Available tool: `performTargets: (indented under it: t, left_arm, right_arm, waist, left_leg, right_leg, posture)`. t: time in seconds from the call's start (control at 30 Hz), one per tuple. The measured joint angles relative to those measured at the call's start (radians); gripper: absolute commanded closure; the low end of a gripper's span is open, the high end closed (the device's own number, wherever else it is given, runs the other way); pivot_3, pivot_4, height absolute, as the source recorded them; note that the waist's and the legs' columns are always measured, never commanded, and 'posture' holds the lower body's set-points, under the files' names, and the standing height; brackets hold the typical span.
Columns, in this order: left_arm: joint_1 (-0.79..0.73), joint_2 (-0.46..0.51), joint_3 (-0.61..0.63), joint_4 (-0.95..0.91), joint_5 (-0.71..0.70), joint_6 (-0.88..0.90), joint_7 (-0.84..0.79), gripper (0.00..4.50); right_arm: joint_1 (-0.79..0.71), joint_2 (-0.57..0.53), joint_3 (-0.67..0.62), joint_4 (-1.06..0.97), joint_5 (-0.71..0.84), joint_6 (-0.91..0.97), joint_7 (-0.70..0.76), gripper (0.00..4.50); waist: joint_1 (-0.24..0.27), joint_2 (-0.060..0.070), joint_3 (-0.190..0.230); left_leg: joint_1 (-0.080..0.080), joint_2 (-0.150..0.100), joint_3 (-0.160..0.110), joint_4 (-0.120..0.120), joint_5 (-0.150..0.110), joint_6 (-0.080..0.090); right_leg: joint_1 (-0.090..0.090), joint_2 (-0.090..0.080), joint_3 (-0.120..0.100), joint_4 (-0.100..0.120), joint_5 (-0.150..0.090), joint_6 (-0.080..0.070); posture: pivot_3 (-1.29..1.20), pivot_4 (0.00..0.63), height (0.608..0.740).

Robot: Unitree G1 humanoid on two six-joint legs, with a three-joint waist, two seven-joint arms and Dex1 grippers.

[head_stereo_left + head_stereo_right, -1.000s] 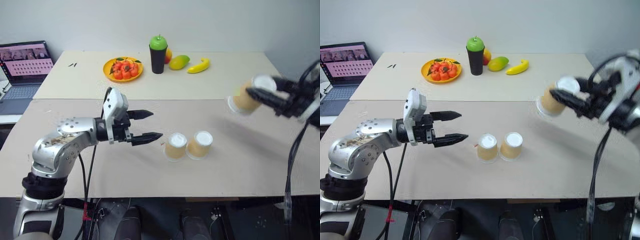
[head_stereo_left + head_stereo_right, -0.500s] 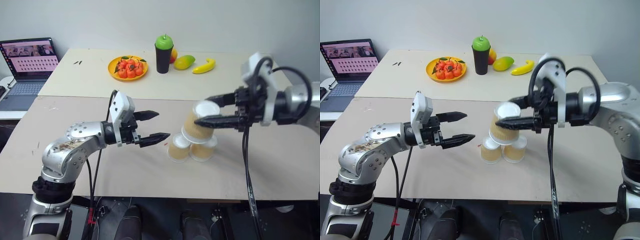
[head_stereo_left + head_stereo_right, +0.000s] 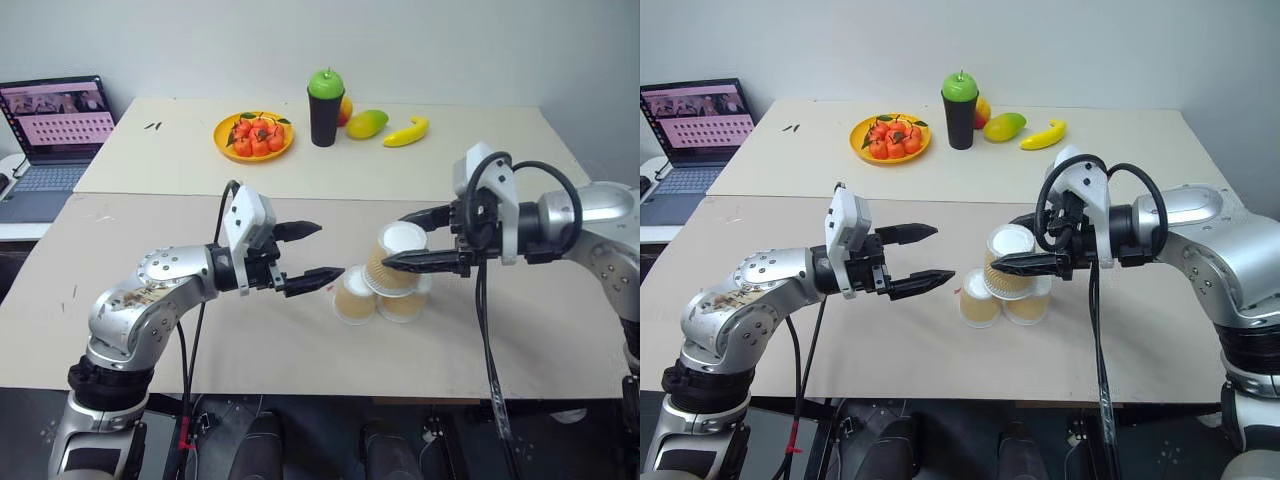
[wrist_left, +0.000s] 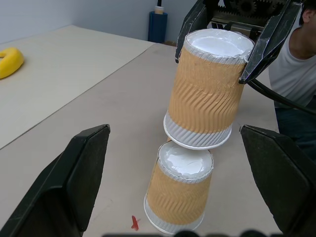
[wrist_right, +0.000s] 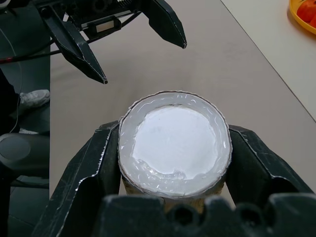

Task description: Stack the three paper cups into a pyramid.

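Two tan ribbed paper cups (image 3: 353, 297) (image 3: 405, 302) stand upside down, side by side, on the near table. The third paper cup (image 3: 393, 258), also upside down, is tilted over them with its rim at their bases; I cannot tell whether it rests on them. My right gripper (image 3: 395, 243) is shut on this cup near its upper end, its fingers (image 5: 94, 168) on either side. My left gripper (image 3: 330, 250) is open and level, just left of the cups, with nothing in it. In the left wrist view the held cup (image 4: 207, 94) hangs over one base cup (image 4: 180, 192).
On the far table stand an orange plate (image 3: 224, 146) of red fruit, a black cup with a green top (image 3: 326, 98), a mango (image 3: 368, 122) and a banana (image 3: 408, 131). A laptop (image 3: 55, 125) sits at far left. A person in a white shirt (image 4: 296, 64) is behind the right arm.
My right gripper carried the third cup leftward and down from the right side to just over the two base cups. The left gripper stayed open and in place. The camera view shifted.
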Motion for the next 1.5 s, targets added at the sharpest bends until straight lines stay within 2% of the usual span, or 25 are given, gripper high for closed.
performTargets:
  t: [0.3,0.37,0.47,0.87,1.23,1.33,1.4,1.5]
  left_arm:
    - [-0.001,0.016,-0.001,0.000,0.007,0.000,-0.004,0.00]
    - [-0.001,0.023,0.000,0.000,0.006,0.000,-0.005,0.00]
    - [-0.001,0.038,0.000,0.000,0.005,0.000,-0.008,0.00]
    - [-0.002,0.042,0.000,0.000,0.002,0.000,-0.004,0.00]
    - [-0.005,0.041,0.000,0.001,0.004,0.000,-0.004,0.00]
    - [-0.010,0.041,0.001,0.004,0.000,0.002,-0.004,0.00]
    - [-0.016,0.044,0.028,0.010,-0.030,0.027,0.000,0.00]
    - [-0.022,0.088,0.075,0.023,-0.048,0.069,0.017,0.00]
  right_arm:
    - [0.000,0.012,0.002,-0.001,-0.027,0.000,0.014,1.81]
    - [0.000,0.012,0.002,-0.001,-0.034,0.000,0.017,0.86]
    - [0.000,0.012,0.013,-0.001,-0.051,-0.009,0.023,0.05]
    - [-0.020,0.009,0.022,0.024,-0.101,-0.074,0.071,0.05]
    - [-0.069,-0.011,-0.029,0.047,-0.094,-0.073,0.090,0.05]
    - [-0.107,-0.039,-0.083,0.080,-0.057,-0.052,0.102,0.05]
    - [-0.104,-0.119,-0.162,0.134,-0.037,-0.049,0.139,0.05]
    - [0.025,-0.240,-0.311,0.235,-0.064,-0.088,0.186,0.05]
  waist:
    - [0.000,0.000,0.000]
    - [0.000,0.000,0.000]
    - [0.000,0.000,0.000]
    - [0.000,0.000,0.000]
    - [-0.001,0.000,0.000]
    - [0.000,0.000,0.000]
    - [0.008,0.000,0.000]
    - [0.013,-0.002,0.000]
  left_leg:
    - [0.000,0.000,0.000,0.000,0.000,0.000]
    - [0.000,0.000,0.000,0.000,0.000,0.000]
    - [0.000,0.000,0.000,0.000,0.000,0.000]
    - [0.000,0.000,0.000,0.000,0.000,0.000]
    - [0.000,0.000,0.000,0.000,0.000,0.000]
    - [0.000,0.000,0.000,0.000,0.000,0.000]
    - [-0.001,0.000,0.000,-0.001,0.000,0.000]
    - [-0.001,0.000,0.000,0.000,-0.001,0.000]
  right_leg:
    - [0.000,0.000,0.000,0.000,0.000,0.000]
    - [0.000,0.000,0.000,0.000,0.000,0.000]
    - [0.000,0.000,0.000,0.000,0.000,0.000]
    - [0.000,0.000,0.000,0.000,0.000,0.000]
    - [0.000,0.000,0.000,0.000,0.000,0.000]
    - [0.000,0.000,0.000,0.000,0.000,0.000]
    - [0.000,0.000,0.000,-0.001,0.000,0.000]
    - [0.001,0.000,0.000,-0.004,0.000,0.000]
  posture:
    - [0.00,0.150,0.732]
    - [0.00,0.150,0.732]
    - [0.00,0.150,0.732]
    - [0.00,0.150,0.732]
    - [0.00,0.150,0.732]
    - [0.00,0.150,0.732]
    - [0.00,0.150,0.732]
    - [0.00,0.150,0.732]
